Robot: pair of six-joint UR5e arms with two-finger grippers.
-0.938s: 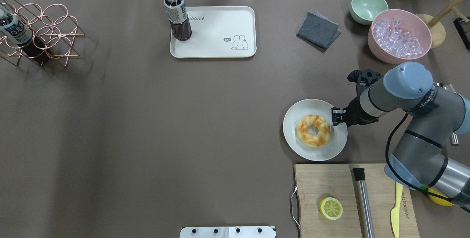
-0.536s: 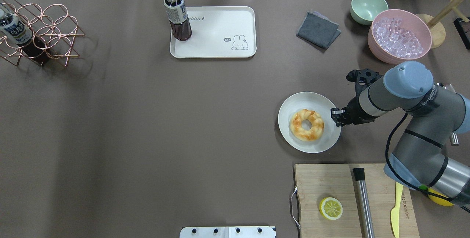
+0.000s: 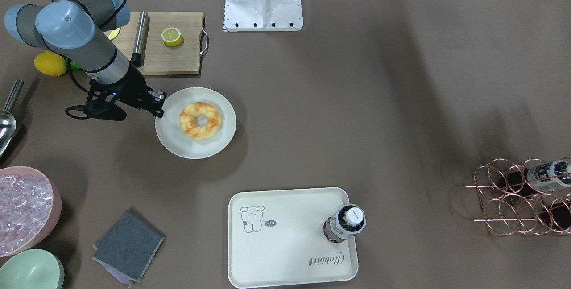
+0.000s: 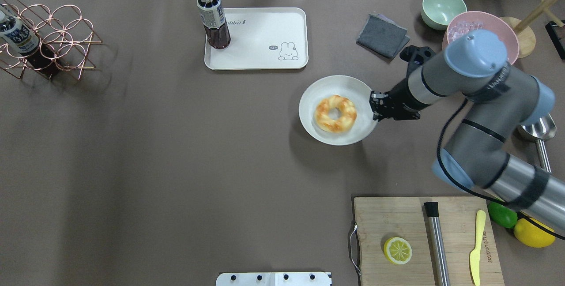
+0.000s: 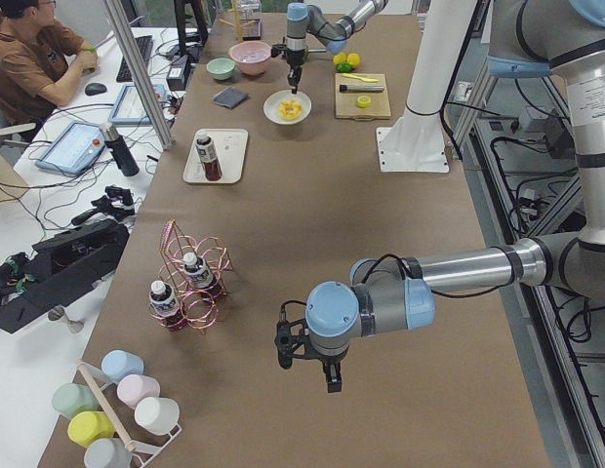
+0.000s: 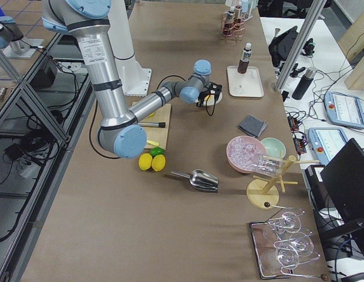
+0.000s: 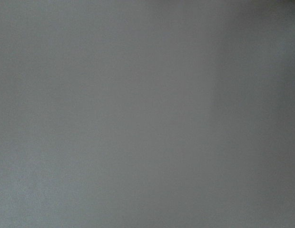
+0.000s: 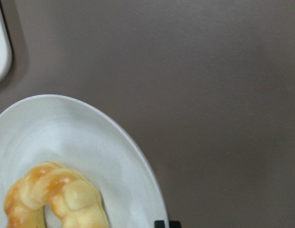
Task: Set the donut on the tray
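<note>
Brown matting covered the long tabletop (image 4: 176, 144), and an operator sat at a desk beyond its far edge in the left side view. Near the middle of the right half, the golden-yellow braided ring donut (image 4: 346, 118) with orange-brown glazed patches lay flat on a round off-white plate (image 4: 313, 96), roughly at its centre. The right gripper (image 4: 374, 106) reached in low from the robot's right, its fingers closed together on the plate's rim on the side nearest that arm; the right wrist view showed a dark fingertip just at that rim.

The cream rectangular plastic tray (image 4: 265, 30) with the rabbit drawing lay near the plate, its closest corner just apart from the plate's rim. A dark drink bottle with a white cap (image 4: 213, 19) stood upright at about the middle of the tray's left side, as the overhead view showed it. The donut was not on the tray.

The left gripper (image 5: 304, 369) hung over bare tabletop well apart from all this, seen only from the side, so I could not tell whether it was apart or together. A wooden cutting board (image 4: 397, 220) with a halved lemon (image 4: 397, 250) lay near the robot's edge.
</note>
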